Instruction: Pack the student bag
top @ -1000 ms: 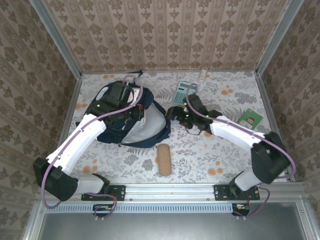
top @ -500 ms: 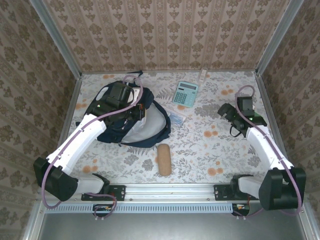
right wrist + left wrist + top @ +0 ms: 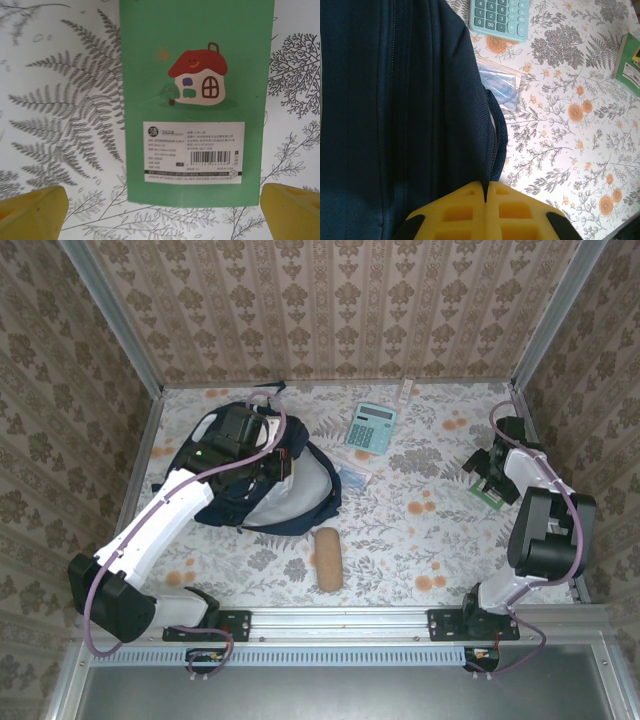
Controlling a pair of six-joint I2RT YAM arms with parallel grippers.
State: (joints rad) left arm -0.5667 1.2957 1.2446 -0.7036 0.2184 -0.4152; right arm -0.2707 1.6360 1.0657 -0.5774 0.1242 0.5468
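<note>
The student bag [image 3: 300, 492], navy with a light grey lining, lies open at the left of the table. My left gripper [image 3: 277, 462] rests on its top edge. In the left wrist view the yellow fingers [image 3: 520, 212] are shut on a fold of the navy bag fabric [image 3: 395, 100] by the zip. My right gripper [image 3: 490, 478] hovers over a green notebook [image 3: 487, 496] at the table's right side. In the right wrist view the notebook [image 3: 197, 100] shows a little house picture and a barcode label. The yellow fingertips [image 3: 32, 215] stand wide apart, open and empty, on either side of its near end.
A teal calculator [image 3: 371, 427] lies at the back centre, a clear plastic packet [image 3: 352, 474] beside the bag, a tan pencil case [image 3: 328, 558] near the front, and a small white item [image 3: 405, 390] by the back wall. Patterned walls close three sides.
My right arm swung from beside the bag's mouth across to the right side, over the green notebook, and its jaws opened wider. The left arm kept still with its grip.
</note>
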